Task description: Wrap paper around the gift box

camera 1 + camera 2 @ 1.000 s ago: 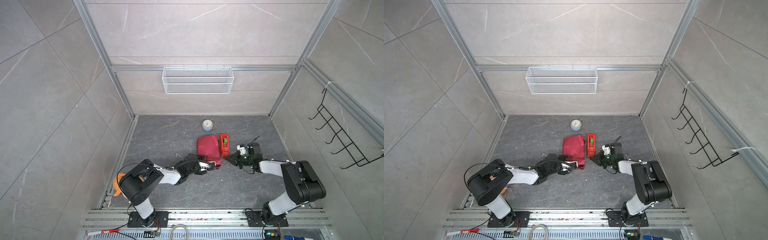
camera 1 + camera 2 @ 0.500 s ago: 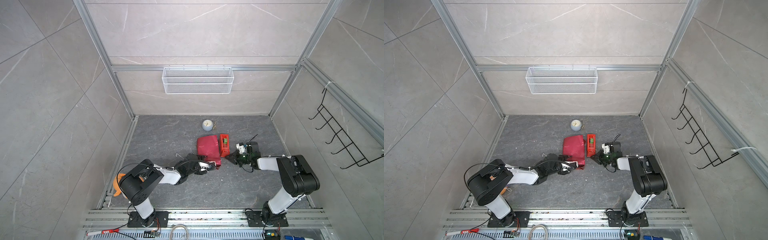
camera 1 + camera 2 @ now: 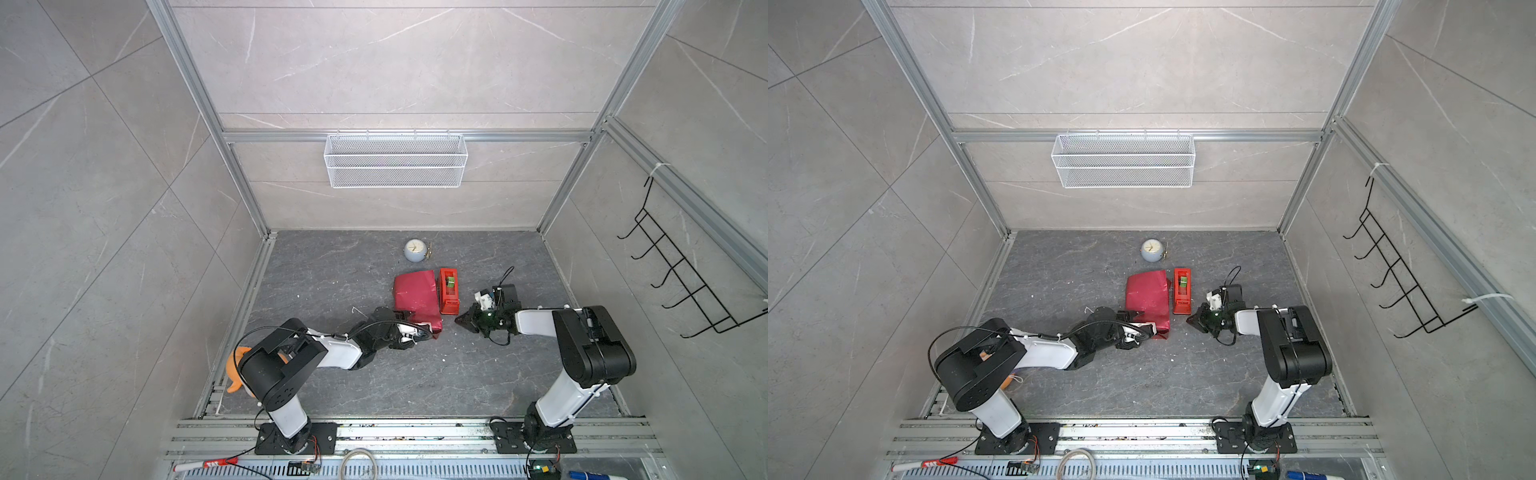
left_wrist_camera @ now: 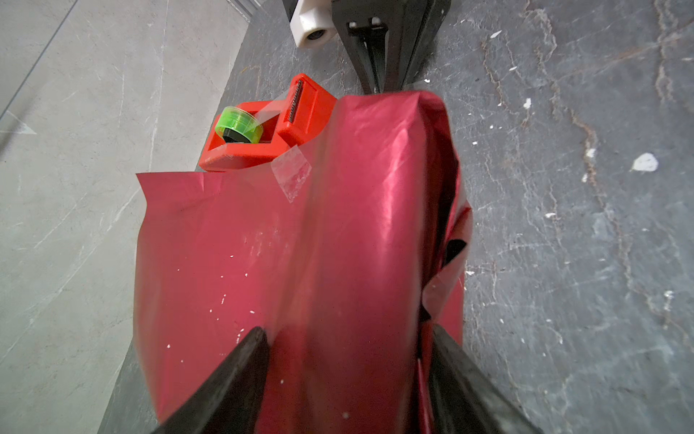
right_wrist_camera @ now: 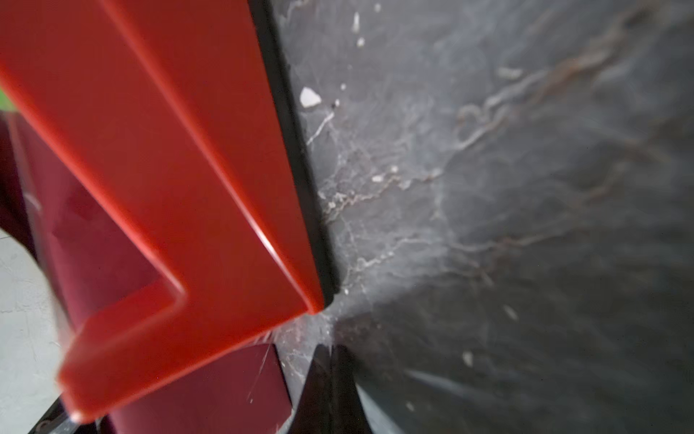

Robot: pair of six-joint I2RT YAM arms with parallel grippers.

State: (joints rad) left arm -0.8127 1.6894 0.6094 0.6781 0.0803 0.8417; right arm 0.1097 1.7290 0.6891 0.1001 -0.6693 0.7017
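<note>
No legible text, brand, number or sign can be read. The red tape dispenser carries a dark marking near one end, too small to read in both top views. Numerals on the clock dial cannot be resolved.

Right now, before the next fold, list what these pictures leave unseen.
gift box: hidden in every view, covered by the paper.
left gripper grip: left wrist view shows jaws either side of a paper fold; contact unclear.
tape dispenser: blurred and cut off by the right wrist view's edges.
clock: too small in both top views to read.
</note>
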